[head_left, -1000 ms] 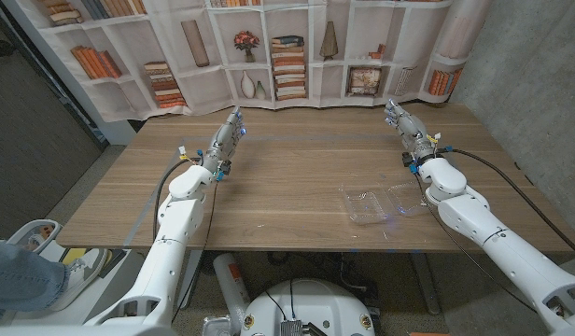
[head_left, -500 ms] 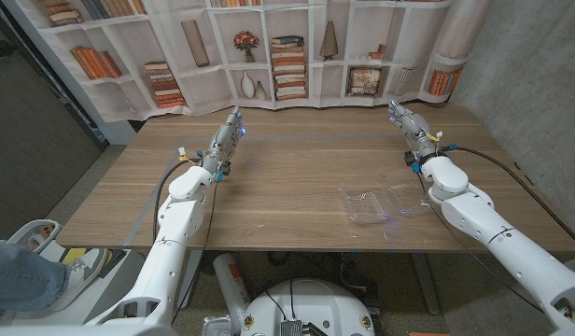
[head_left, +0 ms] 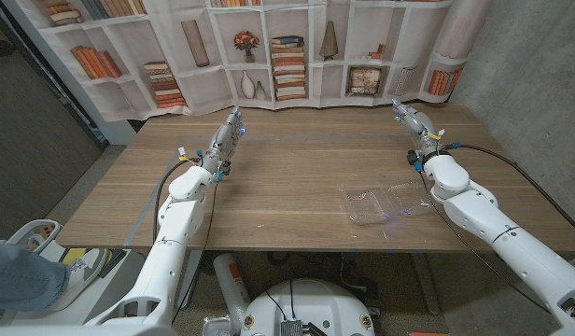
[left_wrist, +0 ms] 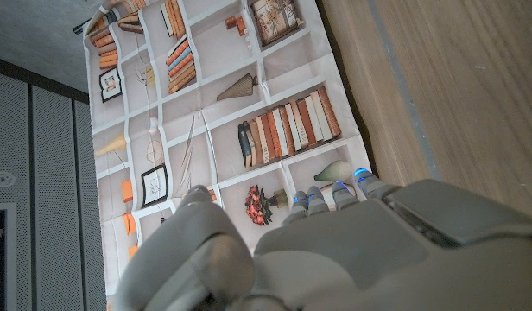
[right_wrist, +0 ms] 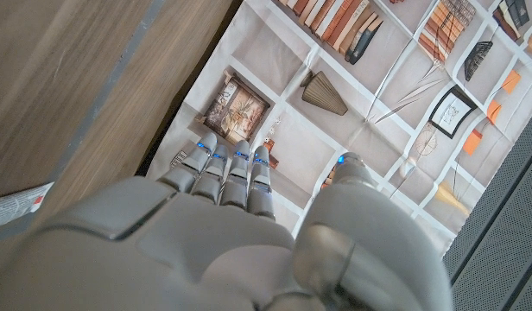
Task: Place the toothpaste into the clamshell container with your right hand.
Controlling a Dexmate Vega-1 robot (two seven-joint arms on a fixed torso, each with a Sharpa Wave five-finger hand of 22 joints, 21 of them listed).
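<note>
- Toothpaste: I cannot tell for sure where it is. In the right wrist view a flat white thing with red print (right_wrist: 15, 206) lies on the desk (head_left: 287, 177) at the edge of the picture, just beside your right hand. It may be the tube, but too little of it shows.
- In the head view the clamshell container (head_left: 385, 202) is clear plastic and lies open on the desk. Its two halves are side by side, near the front edge, on the robot's right side.
- Nothing that I can make out lies inside the container.
- Your right hand (head_left: 406, 119) is over the far right part of the desk, well apart from the container, and it points at the backdrop (head_left: 269, 47).
- Its fingers (right_wrist: 227, 173) are straight and side by side, the thumb stands a little away, and it holds nothing.
- Your right forearm passes just beside the right half of the container.
- Your left hand (head_left: 227, 137) is over the far left part of the desk. The fingers (left_wrist: 335, 194) are stretched out and also hold nothing.
- The backdrop behind the desk is a cloth printed with bookshelves, vases and flowers.
- A person's leg in jeans (head_left: 17, 271) shows at the lower left corner of the head view.
</note>
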